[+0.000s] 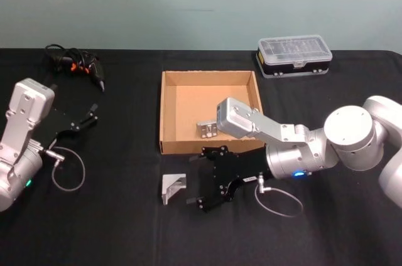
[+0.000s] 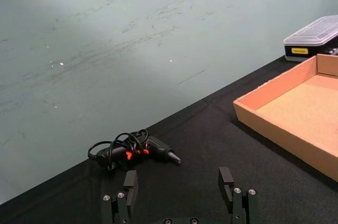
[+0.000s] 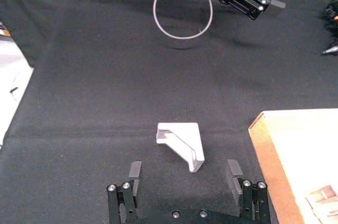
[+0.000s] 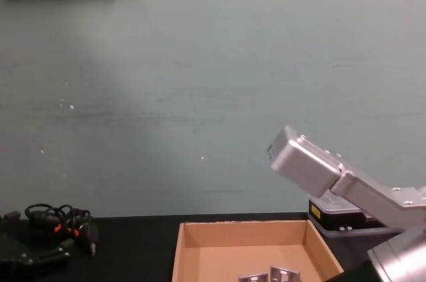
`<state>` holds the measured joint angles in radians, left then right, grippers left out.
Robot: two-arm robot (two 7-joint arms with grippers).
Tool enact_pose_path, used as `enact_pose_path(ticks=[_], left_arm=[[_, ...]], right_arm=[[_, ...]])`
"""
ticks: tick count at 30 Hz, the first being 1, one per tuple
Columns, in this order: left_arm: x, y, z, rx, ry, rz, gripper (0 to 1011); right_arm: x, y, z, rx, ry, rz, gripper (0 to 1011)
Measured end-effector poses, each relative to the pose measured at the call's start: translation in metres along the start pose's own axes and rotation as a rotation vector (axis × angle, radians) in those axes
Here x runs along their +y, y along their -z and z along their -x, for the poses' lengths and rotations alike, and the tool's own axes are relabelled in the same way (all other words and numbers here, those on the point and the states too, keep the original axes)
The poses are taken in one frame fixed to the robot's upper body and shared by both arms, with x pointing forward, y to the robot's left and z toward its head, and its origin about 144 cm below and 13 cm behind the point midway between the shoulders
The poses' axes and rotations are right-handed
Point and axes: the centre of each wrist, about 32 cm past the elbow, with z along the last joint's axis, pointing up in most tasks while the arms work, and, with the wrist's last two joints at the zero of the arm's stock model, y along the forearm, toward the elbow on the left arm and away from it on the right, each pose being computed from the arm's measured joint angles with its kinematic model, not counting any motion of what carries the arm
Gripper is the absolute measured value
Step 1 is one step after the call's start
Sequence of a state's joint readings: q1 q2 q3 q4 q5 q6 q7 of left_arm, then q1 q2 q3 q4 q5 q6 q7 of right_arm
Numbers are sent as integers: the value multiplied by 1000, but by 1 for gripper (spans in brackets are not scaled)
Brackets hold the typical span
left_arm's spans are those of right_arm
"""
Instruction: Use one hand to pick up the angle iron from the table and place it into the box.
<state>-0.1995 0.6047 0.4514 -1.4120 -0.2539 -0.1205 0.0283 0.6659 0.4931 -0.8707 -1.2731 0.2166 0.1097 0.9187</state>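
Table (image 1: 125,234): matte black, carries all items.

1. Left gripper (image 1: 85,118), near the table's left edge, on a grey arm, idle. Jaws spread wide with nothing between them; in the left wrist view its fingers (image 2: 130,184) stand well apart over bare cloth.
2. Black tool (image 1: 78,65) with orange marks and a coiled cord, at the far left corner. It is well apart from the box.
3. Box (image 1: 162,112): tan cardboard tray, middle of the table, towards the far edge. It holds two metal brackets (image 1: 207,129) near its front wall.
4. Angle iron (image 1: 174,187): pale metal, lying on the table just in front of the box's near left corner, outside the box.
5. Right gripper (image 1: 193,181), just right of the angle iron, in front of the box's front wall. Jaws wide and holding nothing. In the right wrist view the angle iron (image 3: 182,145) lies in line with the gap between the fingers (image 3: 135,170), its nearer end reaching just between the tips, clear of both.
6. Case (image 1: 294,54): clear lid, black base, at the far edge right of the box.
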Motion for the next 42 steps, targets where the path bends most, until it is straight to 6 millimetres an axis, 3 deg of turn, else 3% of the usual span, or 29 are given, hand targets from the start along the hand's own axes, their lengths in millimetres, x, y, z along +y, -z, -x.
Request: enact_pose_path(ticks=[42], left_arm=[[0,0,0,0,0,0,1000]], right_arm=[[25,2,-9,10,-14,-2,998]])
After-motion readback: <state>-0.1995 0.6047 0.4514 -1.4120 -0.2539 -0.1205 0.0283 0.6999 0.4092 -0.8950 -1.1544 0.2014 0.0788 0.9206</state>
